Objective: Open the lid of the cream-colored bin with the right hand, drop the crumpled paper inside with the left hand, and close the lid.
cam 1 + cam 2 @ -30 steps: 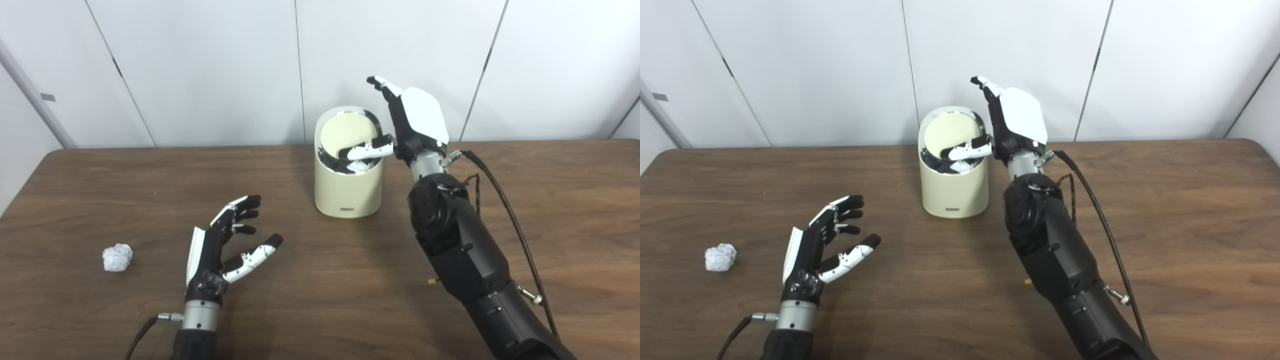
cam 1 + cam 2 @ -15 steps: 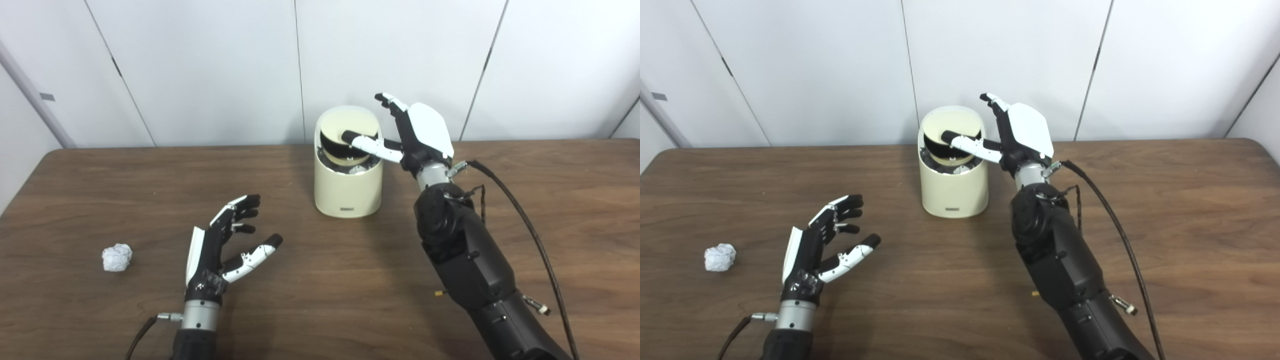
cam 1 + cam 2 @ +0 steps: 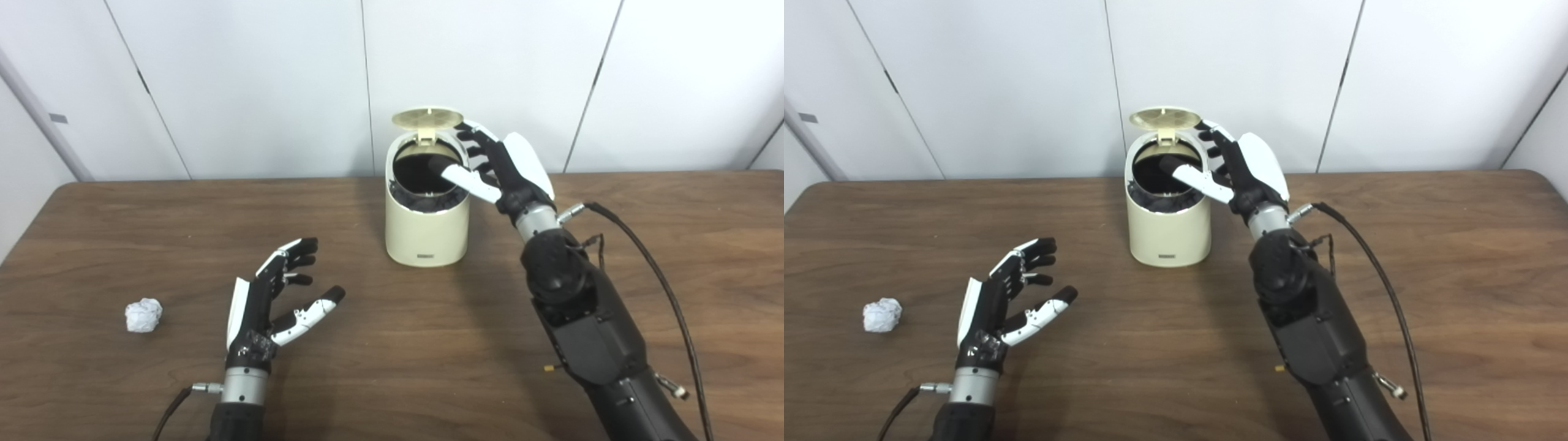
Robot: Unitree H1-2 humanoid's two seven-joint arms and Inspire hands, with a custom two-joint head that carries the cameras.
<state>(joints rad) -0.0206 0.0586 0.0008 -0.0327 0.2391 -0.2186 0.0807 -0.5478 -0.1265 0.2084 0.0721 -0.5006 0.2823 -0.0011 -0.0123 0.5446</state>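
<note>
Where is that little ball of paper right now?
The crumpled paper lies on the table at the far left, apart from the open left hand.

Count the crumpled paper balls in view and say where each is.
1. The paper ball lies on the table, left of the open left hand. The bin's dark inside could hide more.
</note>
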